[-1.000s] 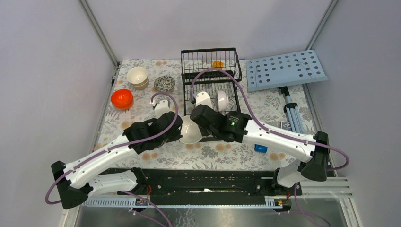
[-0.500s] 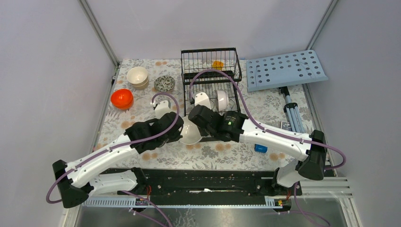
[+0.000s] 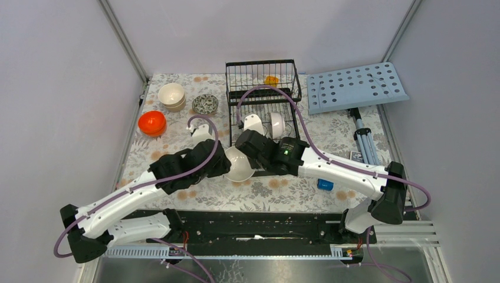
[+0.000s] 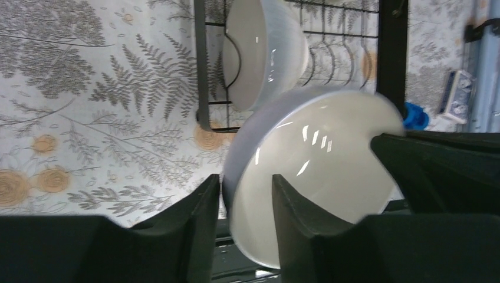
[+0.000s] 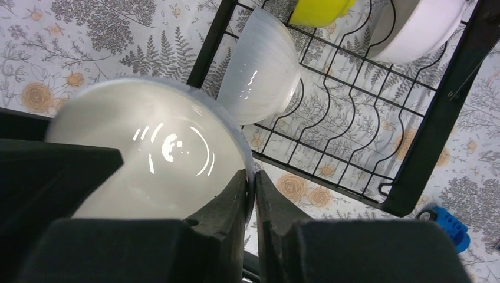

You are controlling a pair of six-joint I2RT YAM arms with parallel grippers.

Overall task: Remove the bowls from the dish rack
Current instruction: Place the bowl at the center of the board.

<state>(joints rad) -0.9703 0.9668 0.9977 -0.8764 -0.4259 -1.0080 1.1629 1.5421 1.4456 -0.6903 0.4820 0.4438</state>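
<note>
**Handover in front of the dish rack.** The held white bowl hangs above the surface, just off the rack's near edge, with its mouth roughly upward. The right hand is pinched tight on the rim at one side. The left hand straddles the opposite rim, its fingers narrowly apart with a gap showing, so not clamped. We judge that the right hand must keep hold of the rim as the left lets go.
</note>
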